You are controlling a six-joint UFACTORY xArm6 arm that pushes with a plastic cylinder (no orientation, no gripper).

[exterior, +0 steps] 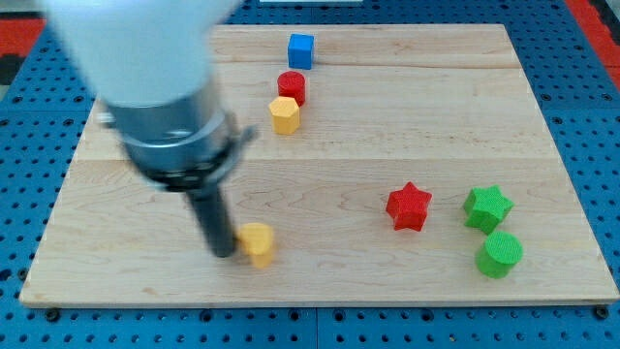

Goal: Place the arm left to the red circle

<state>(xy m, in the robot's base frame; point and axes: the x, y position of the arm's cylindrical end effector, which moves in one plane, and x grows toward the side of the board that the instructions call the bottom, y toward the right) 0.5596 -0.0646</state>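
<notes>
The red circle block [292, 87] stands near the view's top centre, just below a blue cube [301, 49] and just above a yellow hexagon [284, 114]. My tip [223, 252] is far below and left of the red circle, near the board's bottom edge. It touches the left side of a small yellow block [257, 243]. The arm's body is blurred and covers the board's upper left.
A red star [409, 206] lies right of centre. A green star [486, 207] and a green circle block [500, 254] lie at the right. The wooden board [387, 126] rests on a blue pegboard surface.
</notes>
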